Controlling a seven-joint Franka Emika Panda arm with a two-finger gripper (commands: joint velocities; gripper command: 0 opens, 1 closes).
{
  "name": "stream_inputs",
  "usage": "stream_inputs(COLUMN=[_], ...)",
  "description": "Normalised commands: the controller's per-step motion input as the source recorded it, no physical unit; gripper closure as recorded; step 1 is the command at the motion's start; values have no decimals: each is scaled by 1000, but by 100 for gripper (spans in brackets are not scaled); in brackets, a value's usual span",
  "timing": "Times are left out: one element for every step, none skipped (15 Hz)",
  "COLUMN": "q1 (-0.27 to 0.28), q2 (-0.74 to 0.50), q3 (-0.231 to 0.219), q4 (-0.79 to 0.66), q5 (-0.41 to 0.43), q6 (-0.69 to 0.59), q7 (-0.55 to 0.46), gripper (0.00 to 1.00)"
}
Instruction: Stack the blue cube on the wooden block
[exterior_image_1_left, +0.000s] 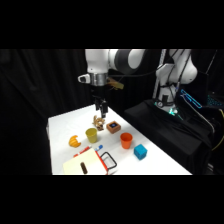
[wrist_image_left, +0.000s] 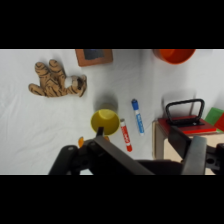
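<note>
Well, the blue cube (exterior_image_1_left: 140, 152) sits free on the white table (exterior_image_1_left: 62, 125), toward the near right edge, nothing touching it. The wrist view does not show it at all. The orange cup (exterior_image_1_left: 126, 140) stands just beside it at about ten o'clock. Further along that same line, at roughly eleven o'clock from the cube, lies the wooden block (exterior_image_1_left: 113, 127), flat, dark square on top, bare. In the wrist view only its lower edge shows at the top of the picture (wrist_image_left: 93, 56).

The gripper (exterior_image_1_left: 102, 113) hangs high above the two pens, the tan stuffed tiger (exterior_image_1_left: 99, 122) just at nine o'clock of the block and well apart from the cube. Its fingers are wide open; it seems to carry nothing. A yellow cup (exterior_image_1_left: 91, 134) lies at seven o'clock of the tiger, an orange fruit-like piece (exterior_image_1_left: 75, 141) beyond it, two pens (wrist_image_left: 137, 116) and a red-and-tan box with a black handle (wrist_image_left: 182, 120) near the front.

Judgement: the step in hand is the reach to the cube, not yet begun. To do it well, travel high toward three o'clock, clearing the orange cup's rim, then descend straight over the cube, fingers straddling two flat faces.
</note>
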Motion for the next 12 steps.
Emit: stream_inputs(q1=[131, 132, 133, 133, 134, 127, 123, 116, 116, 114, 113, 109], q2=[-208, -175, -157, -129, -109, -94, -85, -84, -92, -98, -99, -93], q3=[94, 97, 97, 97, 96, 88, 85, 80, 82, 82, 80, 79], q4=[-308, -305, -299, -276, -257, -229, -206, -185, -179, -170, -160, -145], q5=[-179, -163, -172, -164, -157, -153, -131, -123, -117, -111, -114, -105], q6=[198, 233, 247, 245, 249, 236, 223, 205, 194, 183, 169, 157], q7=[393, 381, 371, 365, 352, 335, 316, 294, 297, 290, 289, 289], gripper=[0, 0, 0, 0, 0, 0, 0, 0, 0, 0, 0, 0])
